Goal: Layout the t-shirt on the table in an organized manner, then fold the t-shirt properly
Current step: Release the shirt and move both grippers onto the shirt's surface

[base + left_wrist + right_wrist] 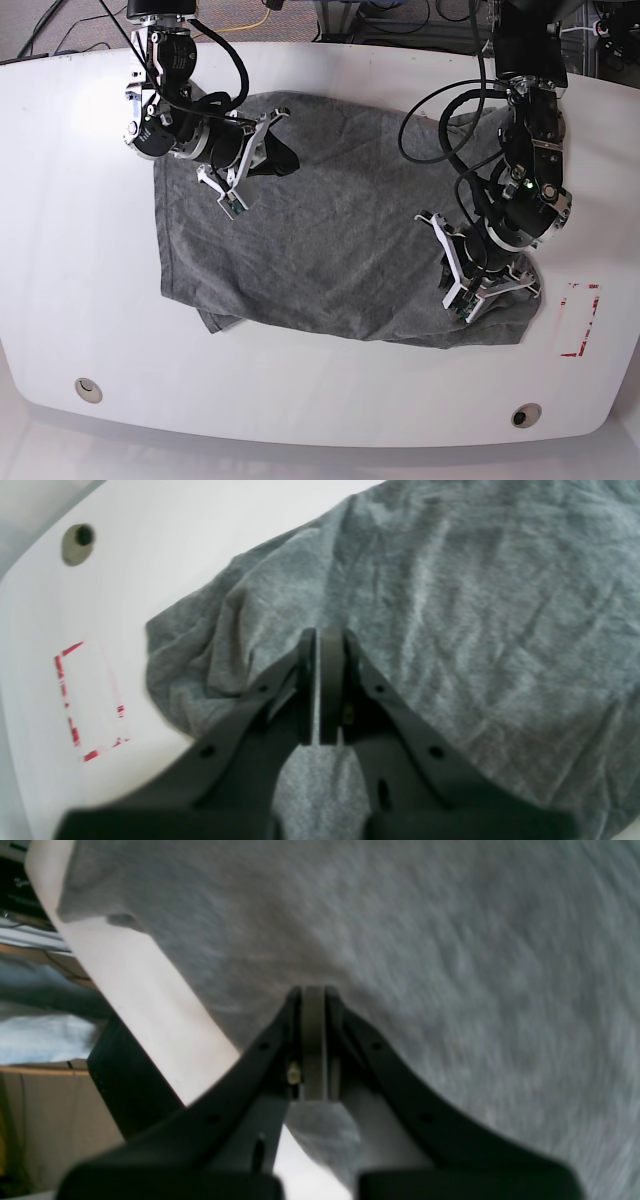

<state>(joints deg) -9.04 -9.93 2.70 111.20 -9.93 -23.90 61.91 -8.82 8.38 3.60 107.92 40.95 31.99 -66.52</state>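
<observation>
The heather-grey t-shirt [330,240] lies spread over the middle of the white table [330,400], with a bunched fold at its near right corner. My left gripper [528,283] sits shut at the shirt's near right corner, beside the red tape. In the left wrist view its jaws [320,632] are pressed together over wrinkled t-shirt [475,605] cloth. My right gripper [285,158] is shut over the shirt's far left part. In the blurred right wrist view its tips [312,988] hang well above the t-shirt [450,940]. Neither view shows cloth pinched between the jaws.
A red tape rectangle [580,320] marks the table right of the shirt, also in the left wrist view [90,700]. Round cable holes [88,388] [524,414] sit near the front edge. Cables and dark equipment lie beyond the far edge.
</observation>
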